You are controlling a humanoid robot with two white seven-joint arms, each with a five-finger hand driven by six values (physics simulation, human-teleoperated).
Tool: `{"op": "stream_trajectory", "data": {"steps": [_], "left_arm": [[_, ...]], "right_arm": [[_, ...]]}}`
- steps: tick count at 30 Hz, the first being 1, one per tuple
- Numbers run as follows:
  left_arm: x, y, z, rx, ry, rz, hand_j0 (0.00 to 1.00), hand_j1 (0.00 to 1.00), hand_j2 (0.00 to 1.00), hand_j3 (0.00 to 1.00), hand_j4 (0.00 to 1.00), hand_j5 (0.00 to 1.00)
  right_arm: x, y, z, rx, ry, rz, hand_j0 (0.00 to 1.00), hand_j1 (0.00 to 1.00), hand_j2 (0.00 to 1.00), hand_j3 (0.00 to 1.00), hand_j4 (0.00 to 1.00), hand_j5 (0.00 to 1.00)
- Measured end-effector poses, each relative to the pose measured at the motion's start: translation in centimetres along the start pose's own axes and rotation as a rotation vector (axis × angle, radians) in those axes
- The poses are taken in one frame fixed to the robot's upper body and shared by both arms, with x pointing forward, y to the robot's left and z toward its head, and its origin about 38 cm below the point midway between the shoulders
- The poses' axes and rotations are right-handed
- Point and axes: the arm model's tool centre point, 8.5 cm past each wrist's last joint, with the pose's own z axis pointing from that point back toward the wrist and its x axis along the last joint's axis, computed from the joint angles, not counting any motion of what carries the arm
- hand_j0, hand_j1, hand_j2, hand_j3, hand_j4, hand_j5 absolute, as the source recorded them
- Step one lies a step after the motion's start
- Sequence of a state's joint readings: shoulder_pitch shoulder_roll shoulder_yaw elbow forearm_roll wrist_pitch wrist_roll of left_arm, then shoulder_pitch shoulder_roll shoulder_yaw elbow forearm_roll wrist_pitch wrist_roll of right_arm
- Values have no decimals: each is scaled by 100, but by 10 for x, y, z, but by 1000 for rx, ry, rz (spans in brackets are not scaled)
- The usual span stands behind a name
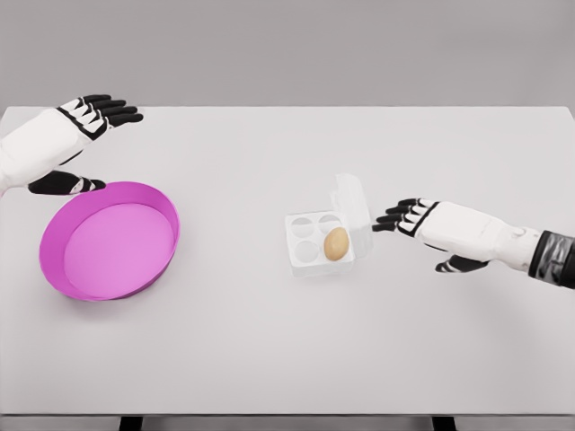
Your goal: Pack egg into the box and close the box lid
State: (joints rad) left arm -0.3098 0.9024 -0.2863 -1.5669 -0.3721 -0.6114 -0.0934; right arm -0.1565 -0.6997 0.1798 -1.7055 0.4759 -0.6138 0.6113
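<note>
A small white egg box point(316, 241) lies near the table's middle, its clear lid point(352, 205) standing open on the right side. One brown egg point(336, 243) sits in the box's front right cup; the other cups show hollow. My right hand point(395, 218) hovers just right of the lid, fingers stretched out toward it, open and holding nothing. My left hand point(101, 111) is far off at the back left, fingers extended, also open.
A round magenta tray point(54, 235) with a raised rim sits at the left, in front of my left hand. The white table point(269, 350) ends at the front edge near the bottom.
</note>
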Motion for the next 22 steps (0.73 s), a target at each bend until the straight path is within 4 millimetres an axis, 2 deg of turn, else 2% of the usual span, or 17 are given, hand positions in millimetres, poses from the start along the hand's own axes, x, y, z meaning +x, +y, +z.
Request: {"op": "stream_trajectory", "data": {"steps": [5,12,15,19,22], "left_arm": [[-1,-1,1,-3,3,0,100,100,100,100,100,100],[0,-1,1,-5,2,-1,100,100,100,100,100,100],[-1,-1,1,-11,4,-6,100,100,100,100,100,100],[-2,-1,1,-14,6,-11,100,100,100,100,100,100],[-2,-2,1,-15,7,-11,100,100,100,100,100,100]], "right_arm": [[14,-4,-9,-27,-39,7,100,100,100,100,100,100],[21,-7,-18,-72,-62,-9,100,100,100,100,100,100],[12,-14,-9,-112,-32,-24,100,100,100,100,100,100],[-13,-18,14,-152,59,-51,100,100,100,100,100,100],[-22,-18,23,-160,90,-60,100,100,100,100,100,100]]}}
